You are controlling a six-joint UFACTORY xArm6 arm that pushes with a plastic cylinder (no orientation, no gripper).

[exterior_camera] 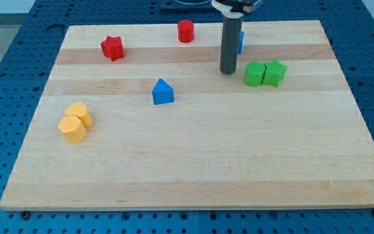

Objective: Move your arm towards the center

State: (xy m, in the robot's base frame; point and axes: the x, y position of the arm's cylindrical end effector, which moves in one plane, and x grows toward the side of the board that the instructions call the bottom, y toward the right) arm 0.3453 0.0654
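My tip [228, 71] is the lower end of a dark rod that comes down from the view's top. It rests on the wooden board [193, 169], right of the centre and towards the top. Two green blocks [265, 73] sit touching each other just to the tip's right. A blue block [240, 41] is mostly hidden behind the rod. A blue house-shaped block [163, 91] lies to the tip's lower left. A red cylinder [186, 31] and a red star-shaped block [112, 47] lie to the upper left.
Two yellow blocks [75, 122] sit touching near the board's left edge. The board lies on a blue perforated table [5, 78] that shows on all sides.
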